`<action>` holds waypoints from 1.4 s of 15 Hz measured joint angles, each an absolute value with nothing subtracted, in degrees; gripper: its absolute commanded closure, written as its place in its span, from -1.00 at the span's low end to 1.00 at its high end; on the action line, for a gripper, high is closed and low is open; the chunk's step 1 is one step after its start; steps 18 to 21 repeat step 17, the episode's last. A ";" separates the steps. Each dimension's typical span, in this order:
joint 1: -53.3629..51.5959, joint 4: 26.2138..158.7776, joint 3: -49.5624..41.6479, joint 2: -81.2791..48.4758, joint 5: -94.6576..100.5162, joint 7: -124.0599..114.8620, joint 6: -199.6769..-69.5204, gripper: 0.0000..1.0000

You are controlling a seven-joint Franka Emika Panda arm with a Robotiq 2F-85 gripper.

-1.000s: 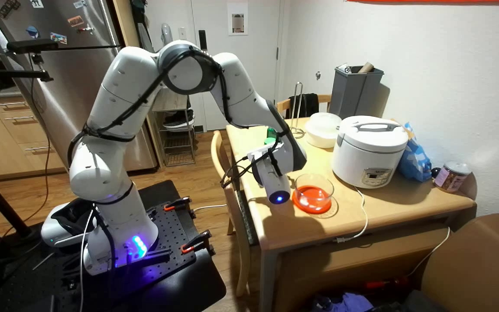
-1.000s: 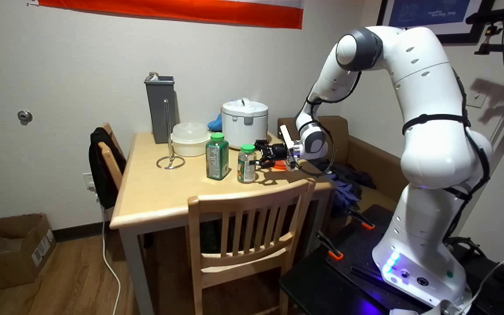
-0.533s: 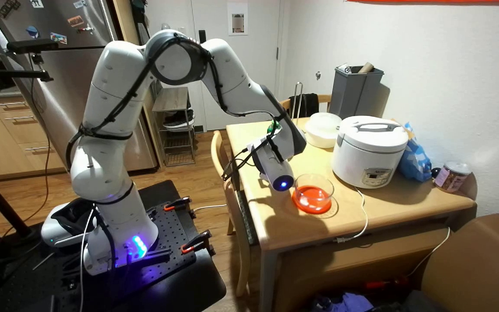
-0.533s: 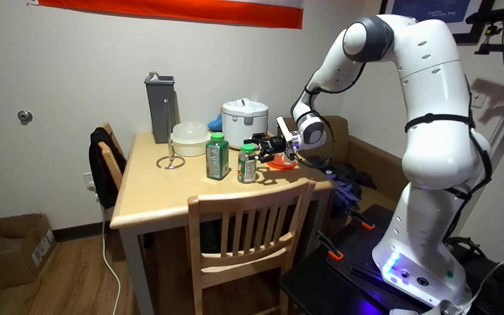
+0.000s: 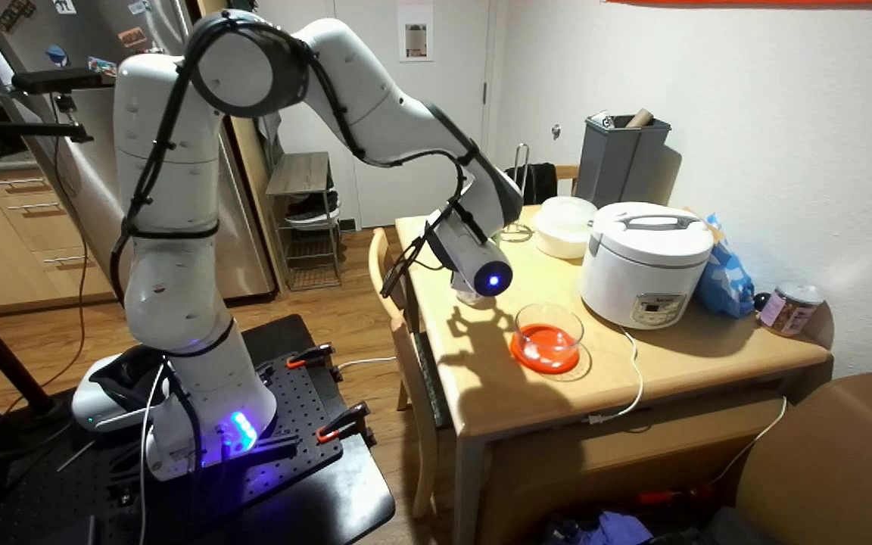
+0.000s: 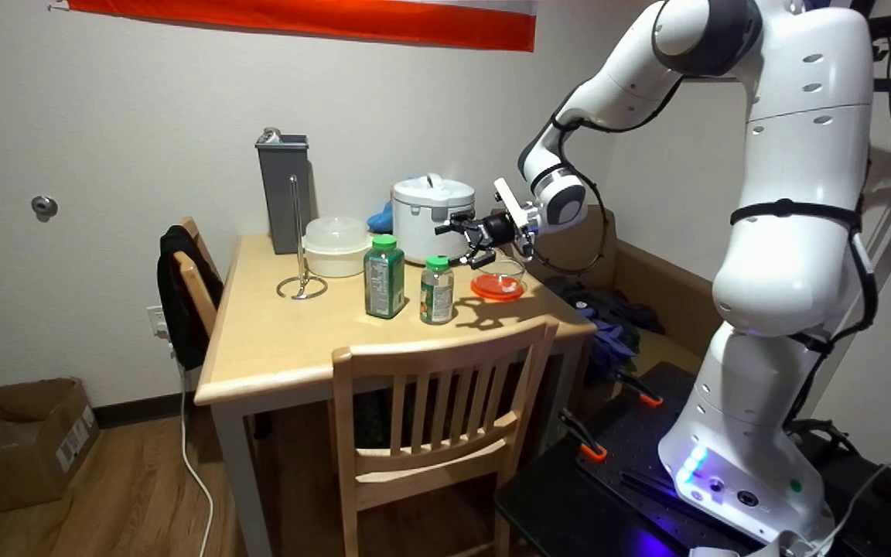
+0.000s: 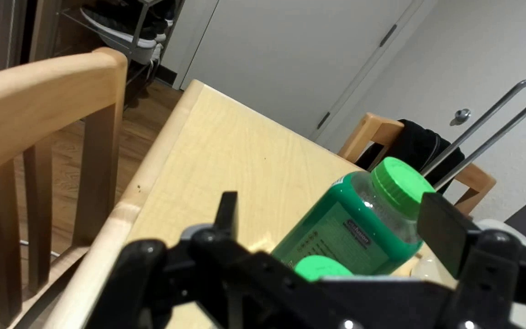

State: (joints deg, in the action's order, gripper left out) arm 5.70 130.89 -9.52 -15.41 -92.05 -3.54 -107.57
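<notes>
The robot arm (image 6: 805, 155) is arched high over the black platform (image 5: 337, 492): its lower links are stacked nearly upright, the elbow is sharply bent at the top, and the forearm is sloped down toward the wooden surface (image 6: 298, 336). Past the wrist, the end effector (image 7: 334, 224) is pointed out over the surface with a slight downward tilt. Its fingers (image 7: 445, 235) are spread wide and nothing is gripped between them. The smaller green-lidded bottle (image 6: 437, 295) is stood upright on the surface and is the thing nearest the end effector; in an exterior view its lid is seen close to the lower finger, though contact cannot be judged. Just beside it a taller green bottle (image 6: 384, 278) is also stood upright, and in the wrist view this is framed beyond the parted fingers. Near them a clear bowl (image 5: 557, 337) is set on a red disc (image 5: 546, 365), and near the bowl a white rice cooker (image 5: 636, 265) is placed.
</notes>
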 measured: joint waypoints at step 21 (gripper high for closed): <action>1.10 141.64 1.91 10.01 -45.58 -37.95 -137.64 -1.00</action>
